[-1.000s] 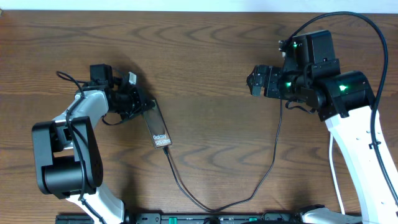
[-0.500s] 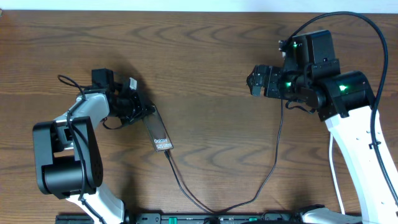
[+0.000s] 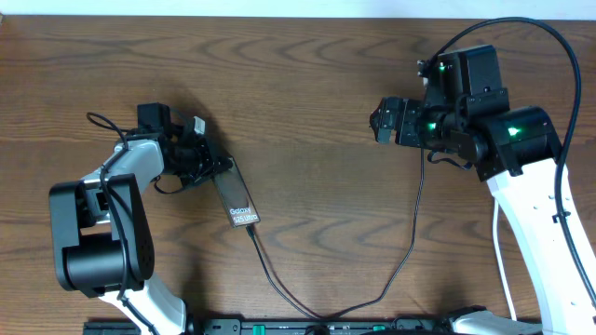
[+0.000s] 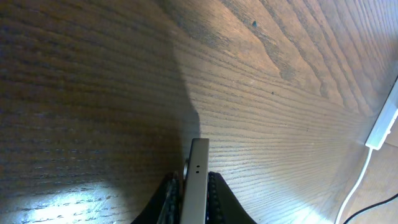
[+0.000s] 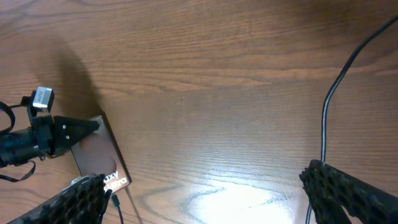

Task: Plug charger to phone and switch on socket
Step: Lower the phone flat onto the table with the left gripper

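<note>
Both jaws of the left gripper (image 3: 220,167) pinch the phone (image 3: 239,195) at its far end, probably to steady it on the table (image 3: 307,84) where the charger (image 3: 411,244) joins, while the right gripper (image 3: 380,123) hangs wide open, well apart.

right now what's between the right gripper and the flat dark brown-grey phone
Only bare brown wooden table, from right gripper to phone; the overhead view shows it.

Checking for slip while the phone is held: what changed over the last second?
The left gripper, clamped on the phone, shifted slightly toward the robot's side of the table, carrying the phone with it. The right gripper stayed open and still.
</note>
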You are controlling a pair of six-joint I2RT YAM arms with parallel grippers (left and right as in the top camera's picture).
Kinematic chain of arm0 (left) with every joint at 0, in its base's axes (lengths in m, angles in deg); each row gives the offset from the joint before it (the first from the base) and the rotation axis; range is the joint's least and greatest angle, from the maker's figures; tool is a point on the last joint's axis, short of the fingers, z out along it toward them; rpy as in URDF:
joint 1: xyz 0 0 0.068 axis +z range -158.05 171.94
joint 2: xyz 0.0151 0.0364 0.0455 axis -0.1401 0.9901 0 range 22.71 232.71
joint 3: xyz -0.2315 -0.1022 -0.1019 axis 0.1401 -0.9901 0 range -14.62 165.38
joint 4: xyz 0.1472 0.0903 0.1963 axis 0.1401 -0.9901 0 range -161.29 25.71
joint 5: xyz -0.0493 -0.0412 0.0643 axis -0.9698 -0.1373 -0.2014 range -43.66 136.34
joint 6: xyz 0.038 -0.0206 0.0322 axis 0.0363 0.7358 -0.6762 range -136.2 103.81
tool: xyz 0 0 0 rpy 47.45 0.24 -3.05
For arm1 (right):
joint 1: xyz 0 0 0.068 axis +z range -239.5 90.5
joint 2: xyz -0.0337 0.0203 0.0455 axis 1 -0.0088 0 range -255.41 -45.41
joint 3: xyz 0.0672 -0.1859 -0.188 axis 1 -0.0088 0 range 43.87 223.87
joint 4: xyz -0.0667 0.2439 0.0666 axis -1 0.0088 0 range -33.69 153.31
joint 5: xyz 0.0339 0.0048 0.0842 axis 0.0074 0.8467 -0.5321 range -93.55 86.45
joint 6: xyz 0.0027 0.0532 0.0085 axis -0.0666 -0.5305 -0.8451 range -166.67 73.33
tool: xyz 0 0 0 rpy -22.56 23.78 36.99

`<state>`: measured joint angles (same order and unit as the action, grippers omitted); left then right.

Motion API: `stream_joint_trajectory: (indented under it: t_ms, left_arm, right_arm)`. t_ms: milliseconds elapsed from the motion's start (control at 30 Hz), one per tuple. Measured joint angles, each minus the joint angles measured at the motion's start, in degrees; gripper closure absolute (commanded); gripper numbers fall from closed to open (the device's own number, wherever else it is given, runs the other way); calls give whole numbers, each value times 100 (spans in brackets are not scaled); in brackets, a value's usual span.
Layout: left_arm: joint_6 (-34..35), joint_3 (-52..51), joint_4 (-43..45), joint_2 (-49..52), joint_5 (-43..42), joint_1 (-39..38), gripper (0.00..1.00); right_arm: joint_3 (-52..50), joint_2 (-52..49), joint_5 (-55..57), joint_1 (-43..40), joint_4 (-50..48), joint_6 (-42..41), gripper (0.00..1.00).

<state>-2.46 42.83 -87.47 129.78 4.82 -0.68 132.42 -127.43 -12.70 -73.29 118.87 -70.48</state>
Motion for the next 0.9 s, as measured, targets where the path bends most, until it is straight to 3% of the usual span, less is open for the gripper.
stream_joint_trajectory:
  t_ms: [67, 200, 500, 600, 733, 900]
  left_arm:
    - [0, 0, 2, 0, 9, 0, 86]
    - [31, 0, 0, 0, 20, 0, 70]
    - [39, 0, 0, 0, 33, 0, 66]
    - [46, 0, 2, 0, 35, 0, 56]
    - [59, 0, 13, 0, -35, 0, 53]
    - [92, 0, 31, -4, -142, 0, 33]
  right_arm:
    - [0, 0, 0, 0, 0, 0, 1]
    - [0, 0, 0, 0, 0, 0, 1]
    - [0, 0, 2, 0, 2, 0, 1]
    - [0, 0, 2, 0, 0, 0, 1]
    - [0, 0, 2, 0, 0, 0, 1]
    - [0, 0, 2, 0, 0, 0, 1]
